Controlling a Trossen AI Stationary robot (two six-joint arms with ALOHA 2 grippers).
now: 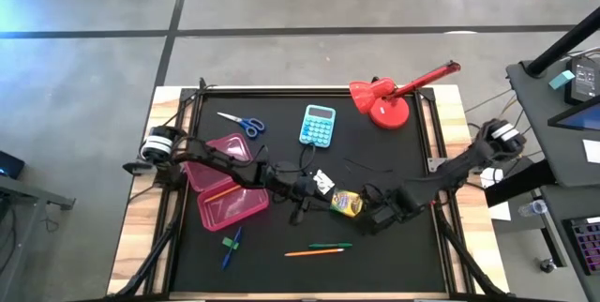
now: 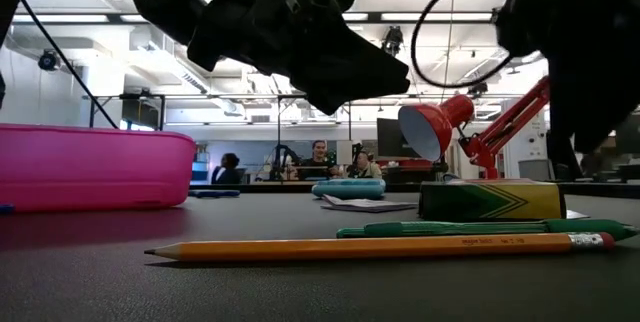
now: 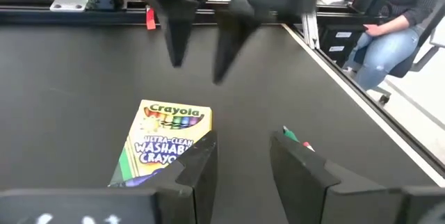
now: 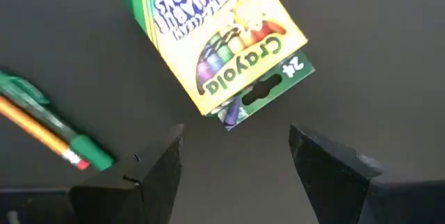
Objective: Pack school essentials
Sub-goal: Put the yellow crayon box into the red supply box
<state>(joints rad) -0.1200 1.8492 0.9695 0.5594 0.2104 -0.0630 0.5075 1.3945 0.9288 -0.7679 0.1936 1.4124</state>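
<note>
The yellow-green crayon box (image 1: pixel 347 203) lies flat on the black mat near its middle; it also shows in the low view (image 2: pixel 490 200). My left gripper (image 1: pixel 309 201) is open just left of the box (image 3: pixel 167 140). My right gripper (image 1: pixel 367 214) is open just right of the box (image 4: pixel 215 36). Both hover and hold nothing. A small white patterned square (image 1: pixel 323 182) lies beside the box. An orange pencil (image 1: pixel 314 252) and a green pen (image 1: pixel 330 245) lie near the front, blue and green markers (image 1: pixel 230 244) to their left, and blue-handled scissors (image 1: pixel 242 122) at the far left.
An open pink case (image 1: pixel 225 185) lies left of centre under my left arm. A light-blue calculator (image 1: pixel 319 126) and a red desk lamp (image 1: pixel 394 96) stand toward the far side. People sit in the room beyond the table (image 2: pixel 320 157).
</note>
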